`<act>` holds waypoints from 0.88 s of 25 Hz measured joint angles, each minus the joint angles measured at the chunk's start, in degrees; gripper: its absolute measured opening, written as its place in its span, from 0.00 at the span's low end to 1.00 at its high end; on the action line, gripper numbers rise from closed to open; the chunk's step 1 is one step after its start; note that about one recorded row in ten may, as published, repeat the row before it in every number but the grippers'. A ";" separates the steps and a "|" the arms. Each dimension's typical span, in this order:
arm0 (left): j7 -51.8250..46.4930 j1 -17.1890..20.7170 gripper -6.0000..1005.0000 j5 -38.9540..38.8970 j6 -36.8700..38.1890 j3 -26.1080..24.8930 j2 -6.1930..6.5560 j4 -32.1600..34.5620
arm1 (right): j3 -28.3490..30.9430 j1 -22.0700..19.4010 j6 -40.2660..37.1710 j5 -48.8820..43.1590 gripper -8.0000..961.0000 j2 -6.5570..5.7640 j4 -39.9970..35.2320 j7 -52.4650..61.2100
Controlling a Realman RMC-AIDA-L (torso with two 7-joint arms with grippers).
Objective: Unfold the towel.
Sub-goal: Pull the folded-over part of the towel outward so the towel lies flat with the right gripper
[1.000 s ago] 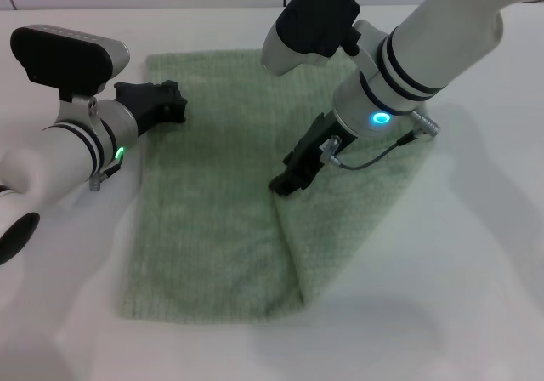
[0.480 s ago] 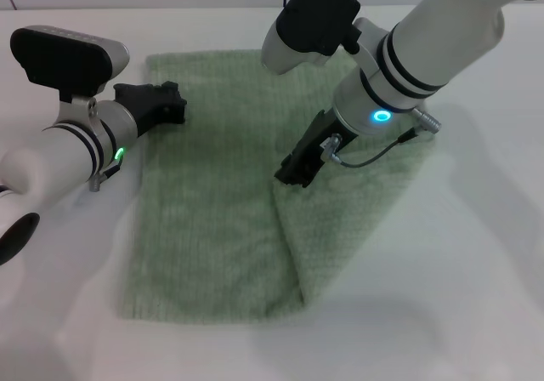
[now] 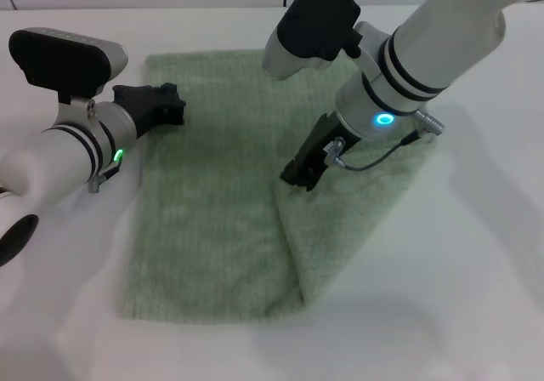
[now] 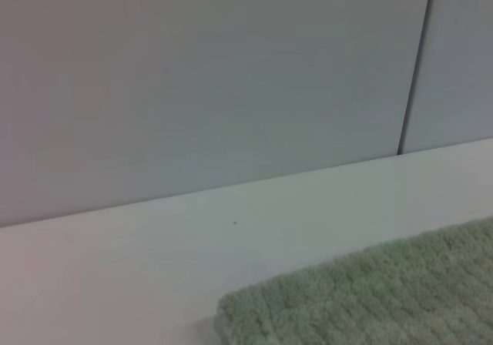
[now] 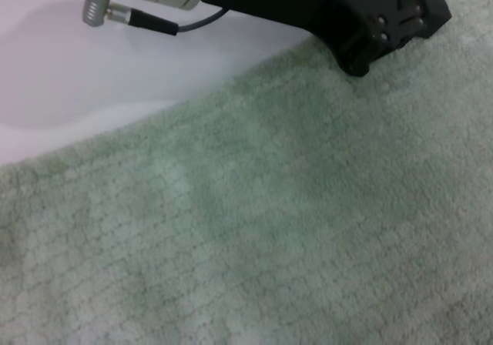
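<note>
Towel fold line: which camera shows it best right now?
The head view. It shows the whole towel with the folded flap's edge running down from the right gripper; the left gripper sits at the far left corner. The right wrist view shows only flat weave; the left wrist view only one corner.

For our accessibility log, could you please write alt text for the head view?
A pale green towel lies on a white table, its right part folded over. The right gripper touches the fold's edge mid-towel, and the left gripper sits at the towel's far left edge.
</note>
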 joint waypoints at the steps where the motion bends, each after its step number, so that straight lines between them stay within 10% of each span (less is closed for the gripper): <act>1: -0.03 0.00 0.00 0.00 0.09 0.00 0.00 0.00 | -0.01 -0.07 0.10 0.00 0.05 0.00 -0.05 -0.13; 22: 0.14 1.15 0.00 0.00 -0.03 0.00 0.16 -1.54 | -1.33 -17.17 22.79 -7.54 0.05 -0.12 -40.64 -3.54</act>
